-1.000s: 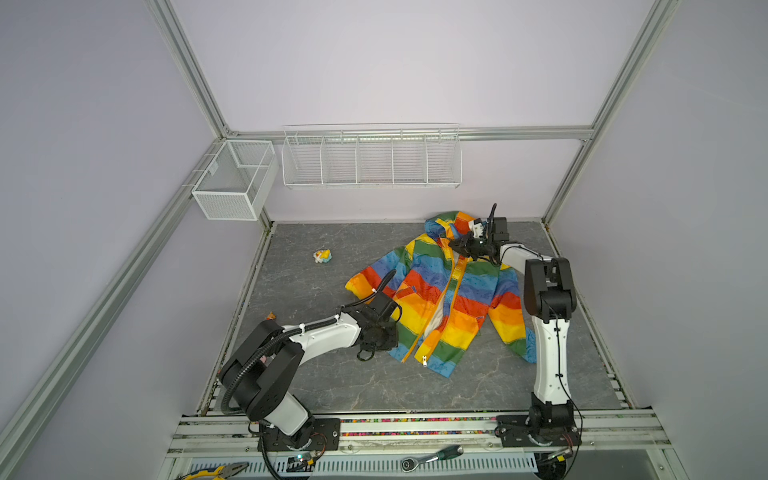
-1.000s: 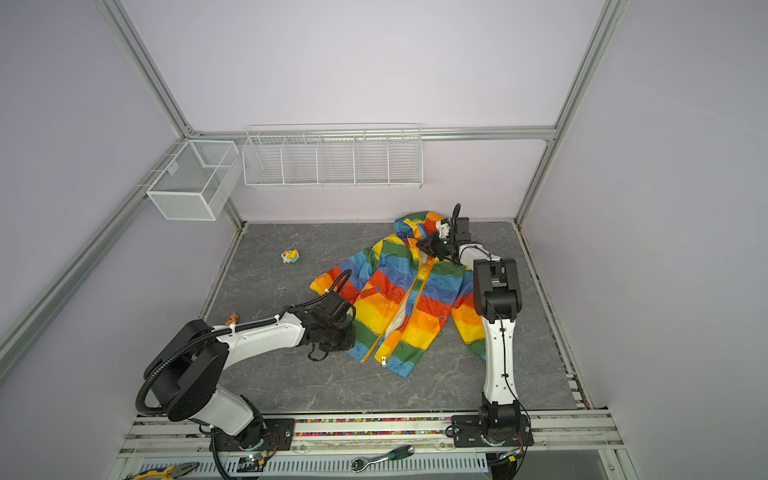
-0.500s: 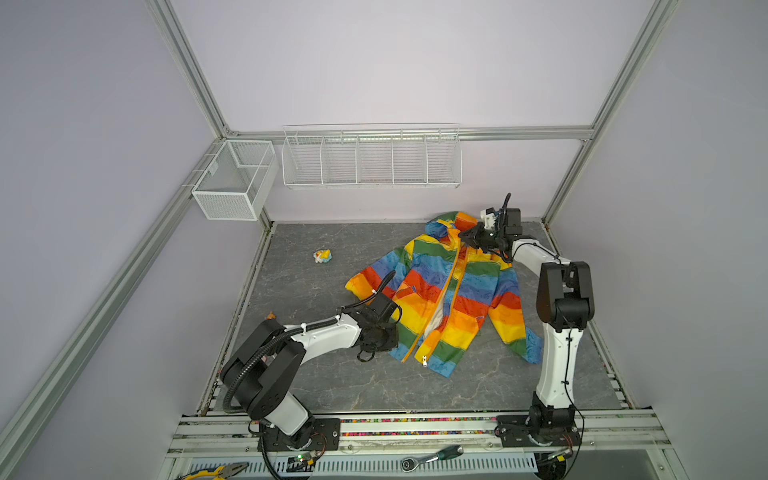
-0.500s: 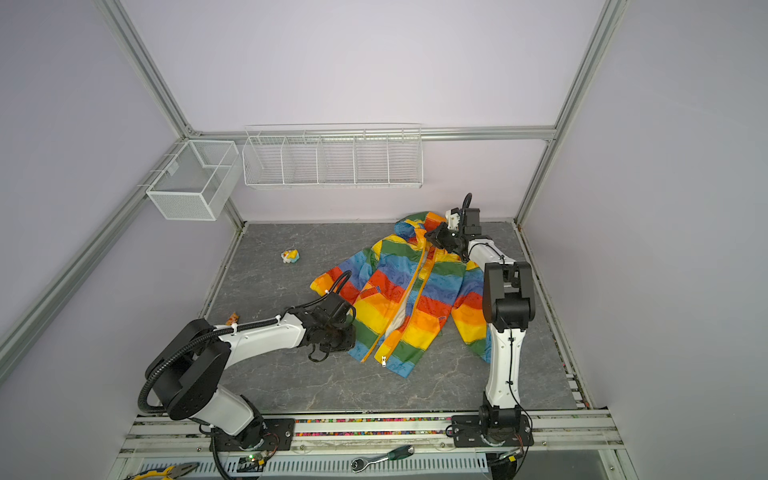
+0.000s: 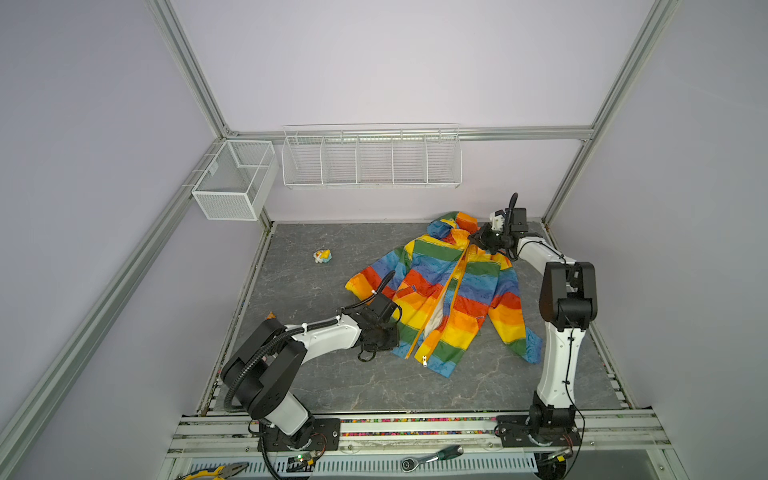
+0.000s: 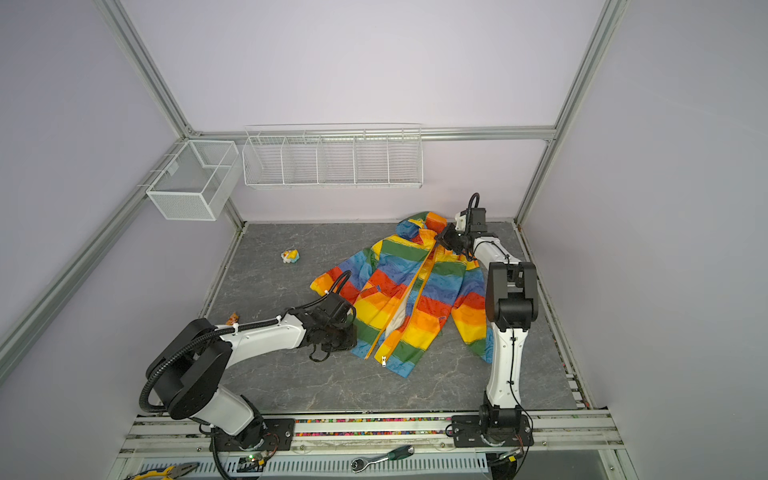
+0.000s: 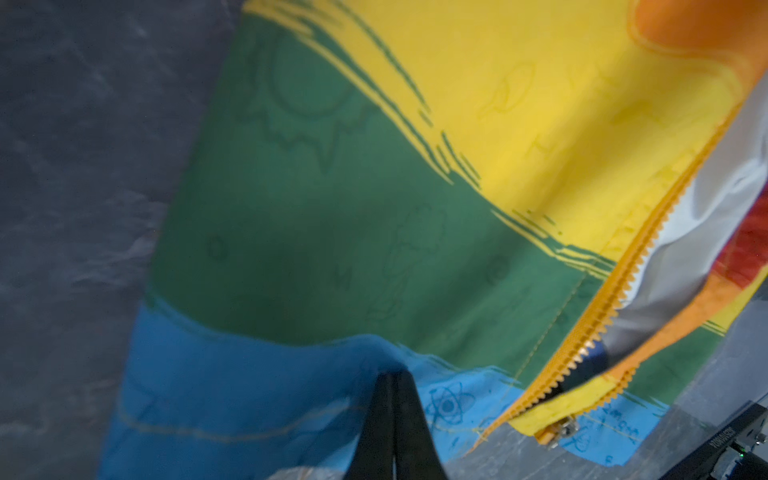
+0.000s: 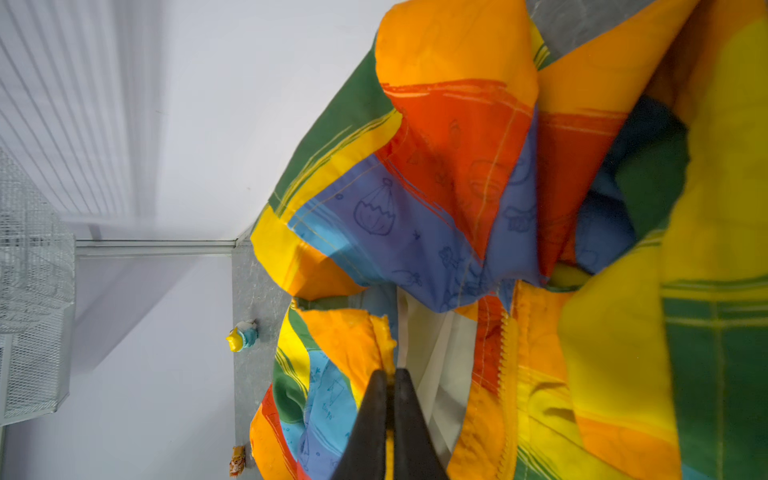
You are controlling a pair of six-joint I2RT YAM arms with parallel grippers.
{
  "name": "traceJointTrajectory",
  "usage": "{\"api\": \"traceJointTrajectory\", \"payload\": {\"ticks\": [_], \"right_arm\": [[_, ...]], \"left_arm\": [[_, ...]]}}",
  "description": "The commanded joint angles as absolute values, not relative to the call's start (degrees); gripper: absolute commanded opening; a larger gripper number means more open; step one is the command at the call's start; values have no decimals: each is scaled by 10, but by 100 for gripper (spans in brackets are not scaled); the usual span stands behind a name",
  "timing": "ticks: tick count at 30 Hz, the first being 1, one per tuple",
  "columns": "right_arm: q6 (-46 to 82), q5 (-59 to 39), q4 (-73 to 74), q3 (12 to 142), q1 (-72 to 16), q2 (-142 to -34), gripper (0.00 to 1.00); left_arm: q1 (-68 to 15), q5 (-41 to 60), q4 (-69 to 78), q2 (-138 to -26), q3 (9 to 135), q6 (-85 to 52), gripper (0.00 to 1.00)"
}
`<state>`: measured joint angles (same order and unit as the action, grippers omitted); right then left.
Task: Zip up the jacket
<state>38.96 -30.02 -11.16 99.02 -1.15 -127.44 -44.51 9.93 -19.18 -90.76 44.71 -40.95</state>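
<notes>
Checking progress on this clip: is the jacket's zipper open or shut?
Open. The jacket lies spread flat, its zipper edges parted over pale lining, with the slider down at the bottom.

Pale lilac walls (image 5: pixel 374 62), evenly lit, close the cell on three sides, edged by aluminium frame posts (image 5: pixel 194 79). The floor (image 5: pixel 374 395) is dark grey, marbled. At 12 o'clock a long white wire rack (image 5: pixel 370 158) hangs on the back wall; at 10 o'clock hangs a white mesh basket (image 5: pixel 232 183). A metal rail (image 5: pixel 415 440) runs along 6 o'clock.
</notes>
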Motion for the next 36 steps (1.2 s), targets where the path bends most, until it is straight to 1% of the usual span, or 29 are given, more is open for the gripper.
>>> {"api": "traceJointTrajectory", "payload": {"ticks": [1, 5, 8, 12, 17, 21, 24, 28, 32, 36], "right_arm": [[367, -270, -162, 1017, -8, -1294, 8], [351, -258, -204, 1039, -4, -1299, 8], [336, -247, -239, 1051, -1, -1289, 19], [312, -225, -278, 1052, 0, -1254, 37], [300, -224, -301, 1015, 0, -1196, 49], [287, -217, -310, 930, -10, -1119, 51], [274, -188, -323, 854, -14, -1054, 54], [253, -124, -345, 762, -11, -985, 62], [245, -113, -344, 710, -1, -976, 63], [249, -139, -324, 682, -1, -1007, 59]], "left_arm": [[-443, 98, -204, -921, 441, -414, 2], [-443, 95, -207, -902, 444, -411, 4], [-443, 91, -218, -876, 450, -404, 8], [-443, 77, -241, -832, 463, -395, 22], [-443, 70, -249, -771, 462, -384, 33], [-443, 76, -250, -736, 459, -374, 42], [-444, 95, -240, -728, 460, -366, 45], [-466, 105, -212, -731, 462, -355, 50], [-496, 116, -189, -772, 484, -345, 49], [-523, 132, -162, -836, 519, -340, 48]]}}
